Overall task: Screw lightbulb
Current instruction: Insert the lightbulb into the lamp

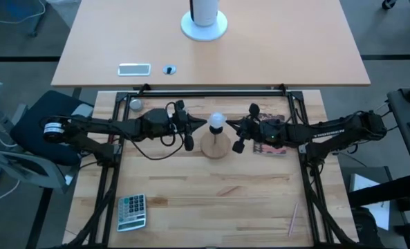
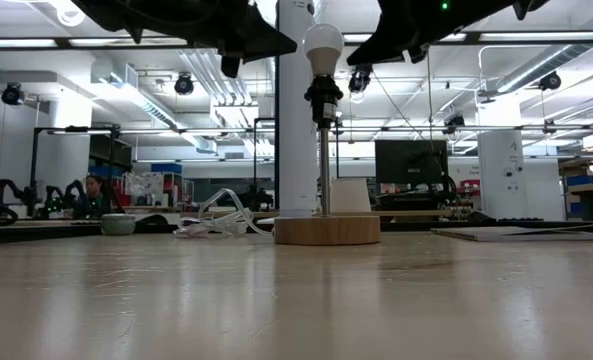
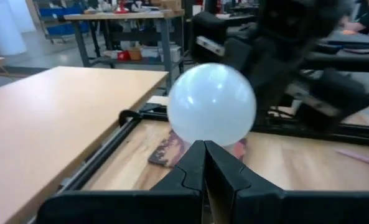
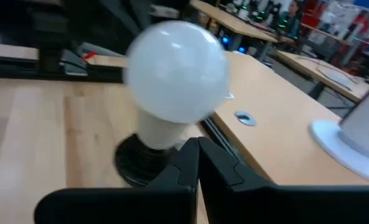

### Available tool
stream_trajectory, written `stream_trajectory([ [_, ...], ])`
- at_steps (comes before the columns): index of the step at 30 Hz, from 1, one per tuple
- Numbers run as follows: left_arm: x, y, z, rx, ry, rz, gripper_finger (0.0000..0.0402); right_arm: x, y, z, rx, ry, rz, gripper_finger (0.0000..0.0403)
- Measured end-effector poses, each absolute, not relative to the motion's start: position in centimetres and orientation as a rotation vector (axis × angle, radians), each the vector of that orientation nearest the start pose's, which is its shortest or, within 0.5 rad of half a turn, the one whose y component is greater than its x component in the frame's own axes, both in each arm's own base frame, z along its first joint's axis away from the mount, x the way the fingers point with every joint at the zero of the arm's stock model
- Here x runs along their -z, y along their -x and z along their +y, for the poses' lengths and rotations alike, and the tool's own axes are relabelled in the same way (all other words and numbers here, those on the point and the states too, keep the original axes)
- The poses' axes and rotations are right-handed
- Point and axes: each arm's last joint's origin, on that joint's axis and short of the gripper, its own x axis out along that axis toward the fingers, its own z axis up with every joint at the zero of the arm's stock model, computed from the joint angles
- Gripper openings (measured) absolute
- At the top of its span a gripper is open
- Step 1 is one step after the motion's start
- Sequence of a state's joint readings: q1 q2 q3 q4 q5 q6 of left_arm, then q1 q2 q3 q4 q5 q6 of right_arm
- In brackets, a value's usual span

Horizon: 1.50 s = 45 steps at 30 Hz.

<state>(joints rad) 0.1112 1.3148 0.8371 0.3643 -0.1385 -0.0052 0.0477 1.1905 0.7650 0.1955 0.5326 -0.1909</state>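
Observation:
The white globe lightbulb (image 1: pixel 217 122) sits upright in the black socket (image 2: pixel 324 95) on top of a thin post. The post rises from the round wooden disc stand (image 1: pixel 215 146) at the table's middle. My left gripper (image 1: pixel 203 124) is shut, its tip just left of the bulb; the bulb is in the middle of the left wrist view (image 3: pixel 212 102). My right gripper (image 1: pixel 230 125) is shut, its tip just right of the bulb and near the bulb's neck (image 4: pixel 162 127). In the low view (image 2: pixel 324 45) a narrow gap shows on each side of the bulb.
A small grey flat-topped jar lies at the far left. A calculator (image 1: pixel 131 211) lies near left and a thin stick (image 1: pixel 292 220) near right. A reddish flat packet (image 1: pixel 270 147) lies under my right arm. Black frame rails (image 1: pixel 109 180) run along both sides.

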Motion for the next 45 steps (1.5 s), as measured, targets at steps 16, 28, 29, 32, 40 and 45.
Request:
stream_trajectory([
  [16, -28.5, -30.1, 3.8, -0.162, -0.003, 0.07, 0.0, -28.7, -26.3, -1.6, 0.446, 0.301, 0.216, 0.0002],
  [28, -28.1, -30.6, 3.9, -0.184, 0.014, 0.045, 0.0, -28.6, -26.3, -1.0, 0.406, 0.271, 0.216, 0.0002],
  [29, -28.1, -30.6, 3.9, -0.184, 0.014, 0.045, 0.0, -28.6, -26.3, -1.0, 0.404, 0.27, 0.216, 0.0002],
  [32, -28.1, -30.6, 3.9, -0.186, 0.014, 0.045, 0.0, -28.6, -26.3, -0.9, 0.401, 0.261, 0.215, 0.0002],
  [40, -28.1, -30.6, 4.0, -0.202, 0.014, 0.047, 0.0, -28.3, -26.3, -0.6, 0.377, 0.232, 0.235, 0.0002],
  [45, -28.1, -30.6, 4.2, -0.21, 0.015, 0.048, 0.0, -28.3, -26.3, -0.5, 0.369, 0.23, 0.236, 0.0002],
])
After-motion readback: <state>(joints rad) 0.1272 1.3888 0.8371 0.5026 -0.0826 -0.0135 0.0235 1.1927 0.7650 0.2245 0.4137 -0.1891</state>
